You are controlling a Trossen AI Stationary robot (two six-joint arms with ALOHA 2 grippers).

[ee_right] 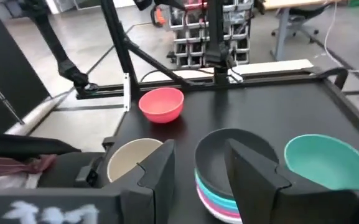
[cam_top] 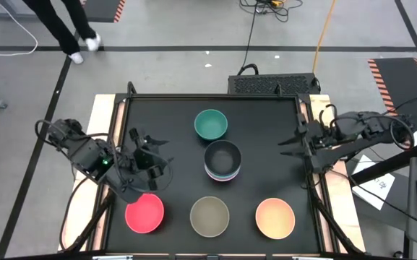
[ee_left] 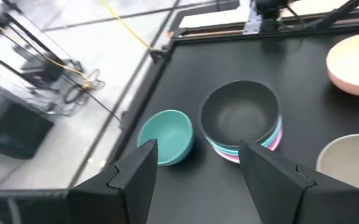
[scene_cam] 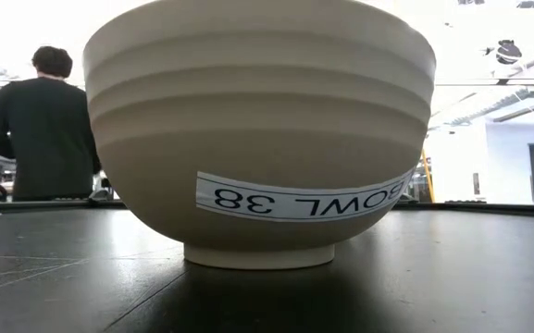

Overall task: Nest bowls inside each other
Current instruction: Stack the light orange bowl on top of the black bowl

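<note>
- The table (cam_top: 183, 123) has a black top; on it, seen from above, stand four single bowls and one stack
- The stack (cam_top: 222, 160) sits near the middle of the table; a black bowl (ee_left: 240, 115) is the top one, nested inside others whose light blue, teal-ish and magenta rims show at its side in the wrist views
- The teal bowl (cam_top: 211, 124) stands alone just behind the stack, toward the far edge; the two are near but not touching
- Along the near edge stands a row of three, well apart from each other: the red-pink bowl (cam_top: 144, 214) on the left, the olive-grey bowl (cam_top: 209, 216) in the middle, the peach-orange bowl (cam_top: 274, 218) on the right
- In the low view the olive-grey bowl fills the picture, upright on its foot, with a white label stuck on upside down
- The left gripper (cam_top: 150, 162) hangs over the left part of the table, just behind the red-pink bowl and pointing toward the stack; its jaws stand wide apart and hold nothing
- The right gripper (cam_top: 293, 142) waits at the table's right edge, level with the stack; its jaws are parted with nothing between them
- A person (scene_cam: 43, 129) in a dark top stands beyond the table, back turned
</note>
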